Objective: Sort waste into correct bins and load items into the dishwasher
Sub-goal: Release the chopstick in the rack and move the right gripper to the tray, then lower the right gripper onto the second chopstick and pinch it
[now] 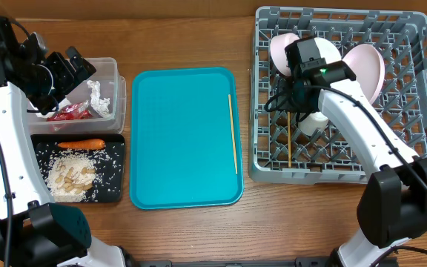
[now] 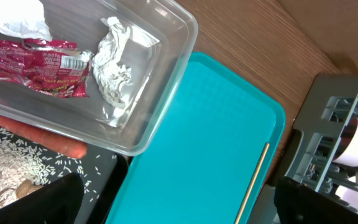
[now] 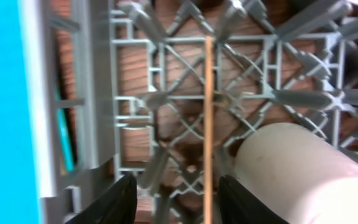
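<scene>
In the grey dishwasher rack (image 1: pixel 265 167) my right gripper (image 1: pixel 296 100) (image 3: pixel 179 199) hangs open low over the lattice. One wooden chopstick (image 3: pixel 208 124) (image 1: pixel 290 144) lies on the lattice between the jaws, close to the right finger and not clamped. A small white cup (image 3: pixel 284 168) (image 1: pixel 313 122) lies just beside it. Two pink plates (image 1: pixel 369 67) stand in the rack. The second chopstick (image 1: pixel 233 133) (image 2: pixel 253 180) rests on the teal tray. My left gripper (image 1: pixel 76 67) (image 2: pixel 176 205) is open and empty above the clear tub (image 1: pixel 110 70).
The clear tub holds a red wrapper (image 2: pixel 36 65) and a crumpled tissue (image 2: pixel 117 62). A black tray (image 1: pixel 113 182) in front of it carries a carrot piece (image 1: pixel 80 144) and rice with beige scraps (image 1: pixel 71 174). The teal tray (image 1: pixel 176 133) lies between the bins and the rack.
</scene>
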### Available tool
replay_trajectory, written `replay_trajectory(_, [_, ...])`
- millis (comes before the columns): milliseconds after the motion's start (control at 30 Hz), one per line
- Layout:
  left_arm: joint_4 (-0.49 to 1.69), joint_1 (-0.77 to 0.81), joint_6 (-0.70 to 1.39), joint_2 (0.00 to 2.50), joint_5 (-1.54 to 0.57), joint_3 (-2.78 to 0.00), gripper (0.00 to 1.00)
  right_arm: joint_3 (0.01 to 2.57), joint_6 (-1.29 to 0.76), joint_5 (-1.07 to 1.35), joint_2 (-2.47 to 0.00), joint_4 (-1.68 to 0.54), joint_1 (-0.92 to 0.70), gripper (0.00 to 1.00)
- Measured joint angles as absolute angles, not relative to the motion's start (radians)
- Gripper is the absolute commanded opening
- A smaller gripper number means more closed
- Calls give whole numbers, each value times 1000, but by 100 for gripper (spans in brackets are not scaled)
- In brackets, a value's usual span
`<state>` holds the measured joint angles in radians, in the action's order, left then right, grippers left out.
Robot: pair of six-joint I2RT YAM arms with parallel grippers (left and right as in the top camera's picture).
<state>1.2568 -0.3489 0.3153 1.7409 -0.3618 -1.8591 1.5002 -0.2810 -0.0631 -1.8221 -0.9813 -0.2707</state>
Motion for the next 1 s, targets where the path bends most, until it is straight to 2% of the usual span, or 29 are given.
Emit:
replay_trajectory(233, [1257, -349, 315, 1741, -362, -1859, 100, 1583, -319, 236, -1822, -899, -285, 40])
replay_trajectory(400, [1257, -349, 315, 1741, -362, -1859, 100, 1584, -348, 284, -1822, -875, -380, 41])
replay_trajectory(733, [1257, -349, 315, 1741, -362, -1859, 100, 1562, -522, -40, -1822, -796, -646, 41])
replay_trajectory(833, [1257, -349, 315, 1741, -362, -1859, 99, 1526, -570, -150, -1822, -736, -696, 42])
replay_trajectory(1000, [1257, -349, 315, 1741, -362, -1859, 100, 1479, -605, -257, -1829, -697, -717, 49])
